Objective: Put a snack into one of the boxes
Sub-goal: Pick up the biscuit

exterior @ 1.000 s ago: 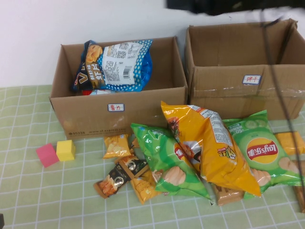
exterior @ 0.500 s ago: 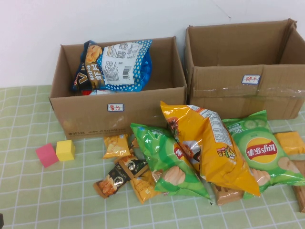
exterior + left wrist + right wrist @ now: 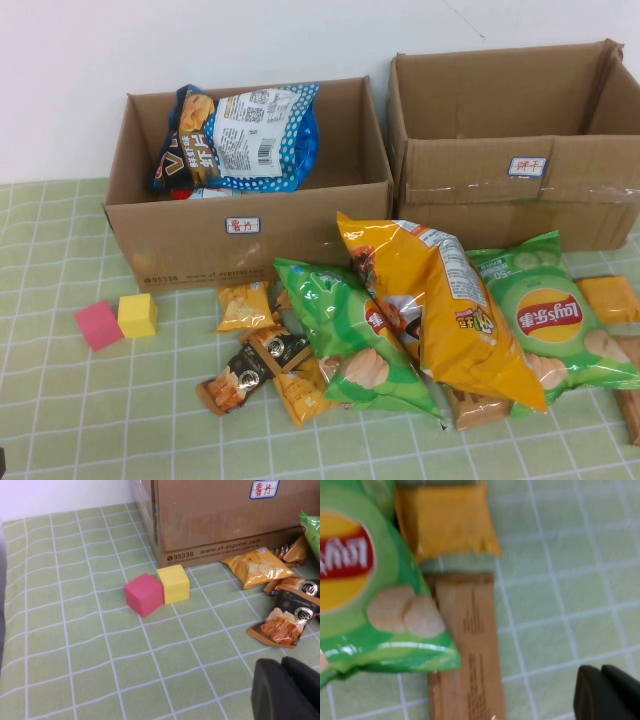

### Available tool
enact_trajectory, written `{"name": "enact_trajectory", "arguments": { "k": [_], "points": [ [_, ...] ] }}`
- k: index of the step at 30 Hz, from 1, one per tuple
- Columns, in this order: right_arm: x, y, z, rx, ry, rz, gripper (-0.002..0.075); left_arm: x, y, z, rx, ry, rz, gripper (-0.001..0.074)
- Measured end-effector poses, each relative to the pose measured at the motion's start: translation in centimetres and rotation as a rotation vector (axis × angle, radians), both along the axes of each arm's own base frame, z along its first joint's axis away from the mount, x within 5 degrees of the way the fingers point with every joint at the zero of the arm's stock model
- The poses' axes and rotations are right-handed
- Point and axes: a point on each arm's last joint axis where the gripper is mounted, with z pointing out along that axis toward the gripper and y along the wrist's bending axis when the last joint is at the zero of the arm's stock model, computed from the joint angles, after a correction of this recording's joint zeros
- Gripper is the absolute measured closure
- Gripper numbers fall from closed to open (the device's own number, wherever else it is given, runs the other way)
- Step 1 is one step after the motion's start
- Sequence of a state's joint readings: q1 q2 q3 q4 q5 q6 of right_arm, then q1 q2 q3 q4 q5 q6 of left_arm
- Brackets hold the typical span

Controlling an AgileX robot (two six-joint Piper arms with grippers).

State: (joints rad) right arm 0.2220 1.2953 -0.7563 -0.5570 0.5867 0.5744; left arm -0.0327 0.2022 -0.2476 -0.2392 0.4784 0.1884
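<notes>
Left gripper (image 3: 287, 690), right gripper (image 3: 607, 692): state unclear, above green checked cloth (image 3: 120, 400); white wall (image 3: 150, 40) behind boxes (image 3: 245, 180)

Matt corrugated cardboard boxes (image 3: 250, 240); glossy plastic snack bags (image 3: 440, 300) on a checked cloth (image 3: 90, 400)

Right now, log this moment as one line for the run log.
left gripper: over table near pink cube | right gripper: over brown snack bar | left box: blue chip bag inside | right box: no snack visible
</notes>
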Motion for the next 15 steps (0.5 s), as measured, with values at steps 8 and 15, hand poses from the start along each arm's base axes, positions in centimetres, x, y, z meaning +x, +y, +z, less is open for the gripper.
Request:
{"name": "enact_trajectory", "arguments": {
  "k": [8,15],
  "points": [
    [0.7,0.2,-5.1,0.023,0.113,-0.079,0.0718,0.0,0.0,0.0,0.000,0.000,0.000,0.0737],
    [1.4,0.4,-8.1,0.029,0.201,-0.132,0.0715,0.0,0.0,0.0,0.000,0.000,0.000,0.0737]
  ]
}}
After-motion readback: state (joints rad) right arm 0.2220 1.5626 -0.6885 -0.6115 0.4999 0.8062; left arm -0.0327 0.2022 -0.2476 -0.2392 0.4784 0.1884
